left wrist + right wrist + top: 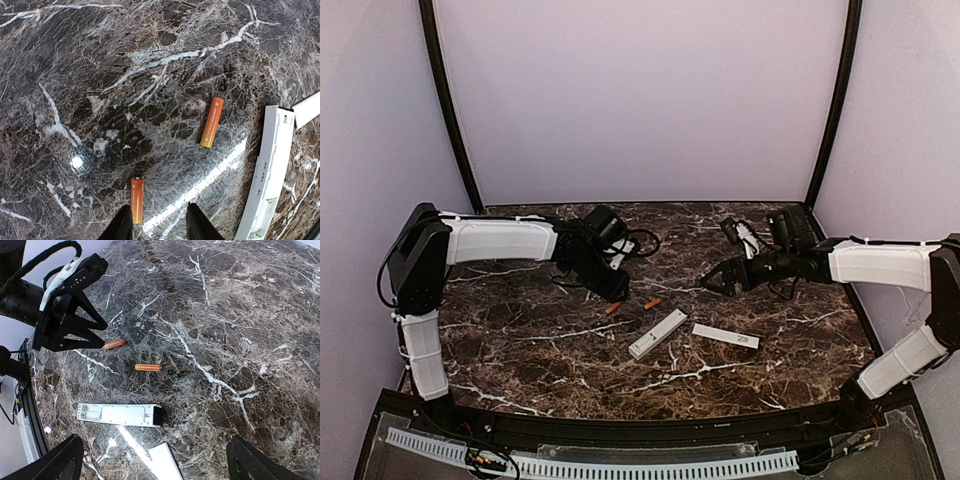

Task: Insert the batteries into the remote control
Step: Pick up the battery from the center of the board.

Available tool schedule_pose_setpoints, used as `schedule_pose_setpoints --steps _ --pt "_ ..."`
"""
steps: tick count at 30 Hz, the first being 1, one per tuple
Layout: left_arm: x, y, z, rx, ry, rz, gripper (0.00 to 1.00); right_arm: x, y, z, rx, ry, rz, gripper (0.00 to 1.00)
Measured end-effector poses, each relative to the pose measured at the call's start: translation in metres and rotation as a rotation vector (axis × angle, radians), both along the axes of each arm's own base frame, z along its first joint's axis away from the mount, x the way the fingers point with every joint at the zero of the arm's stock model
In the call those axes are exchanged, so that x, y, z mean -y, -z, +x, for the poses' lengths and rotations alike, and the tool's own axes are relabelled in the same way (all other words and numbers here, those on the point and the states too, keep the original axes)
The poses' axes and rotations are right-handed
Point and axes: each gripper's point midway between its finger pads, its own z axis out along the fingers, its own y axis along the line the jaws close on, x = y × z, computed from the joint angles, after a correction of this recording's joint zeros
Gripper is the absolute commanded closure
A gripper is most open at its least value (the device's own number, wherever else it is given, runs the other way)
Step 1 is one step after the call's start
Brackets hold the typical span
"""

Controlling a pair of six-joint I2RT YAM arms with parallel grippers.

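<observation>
Two orange batteries lie on the marble. One battery point(137, 199) point(613, 308) point(115, 344) lies just beyond and below the fingertips of my left gripper point(159, 226) point(611, 292), not yet between them; the jaws are partly open and not clamped. The other battery point(212, 122) point(652, 302) point(148, 368) lies free a little farther on. The white remote control point(657, 333) point(267, 175) point(120, 415) rests beside them, recess up. My right gripper point(715, 280) point(155, 465) hovers wide open above the table, holding nothing.
A thin flat white cover strip point(725, 336) point(165, 460) point(306, 109) lies just right of the remote. Lilac walls enclose the table on three sides, with black posts at the back corners. The left arm's cable point(638, 243) loops behind its wrist.
</observation>
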Motion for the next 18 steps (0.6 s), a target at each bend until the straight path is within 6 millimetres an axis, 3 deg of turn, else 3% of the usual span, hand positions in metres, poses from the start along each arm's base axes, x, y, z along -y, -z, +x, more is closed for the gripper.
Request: schedule_pose_setpoints --steps 18 --pt "-0.017 0.037 0.000 -0.058 0.011 0.163 0.74 0.002 0.000 0.000 -0.006 -0.006 0.014 0.03"
